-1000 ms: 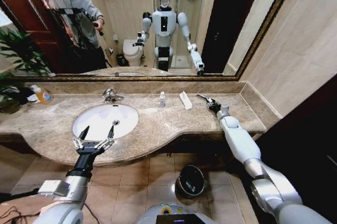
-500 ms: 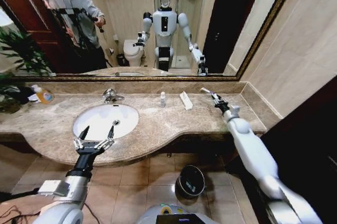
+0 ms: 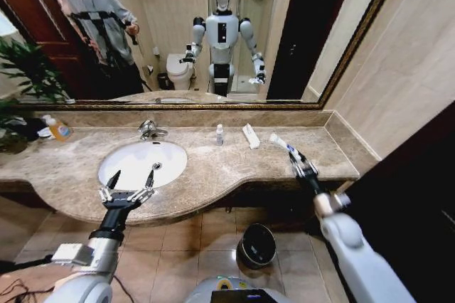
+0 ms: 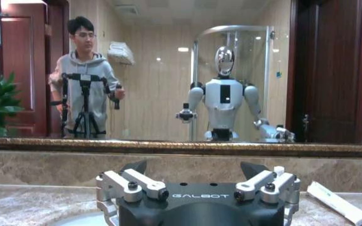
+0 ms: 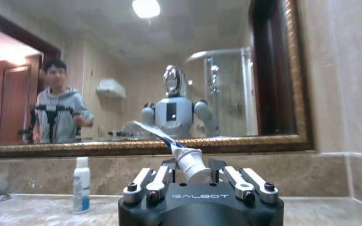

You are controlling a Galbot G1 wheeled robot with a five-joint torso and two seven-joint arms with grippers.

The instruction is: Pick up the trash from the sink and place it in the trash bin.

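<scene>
My right gripper (image 3: 298, 162) is shut on a blue-and-white tube (image 3: 281, 144), held above the counter's front right part; in the right wrist view the tube (image 5: 179, 153) sticks out from between the closed fingers of the gripper (image 5: 190, 172). The white oval sink (image 3: 125, 168) lies at the left. My left gripper (image 3: 130, 183) hovers open over its front rim, seen also in its own wrist view (image 4: 195, 168). A tiny white bottle (image 3: 219, 134) and a flat white packet (image 3: 250, 135) rest on the counter behind. The dark round trash bin (image 3: 257, 244) stands on the floor below.
A chrome faucet (image 3: 149, 129) stands behind the basin. A bottle with an orange label (image 3: 57, 129) and a plant (image 3: 21, 75) are at the far left. A big mirror runs along the back wall. The wall closes the counter on the right.
My right arm has drawn back from the rear of the counter toward its front edge, carrying the tube. The left arm has stayed where it was.
</scene>
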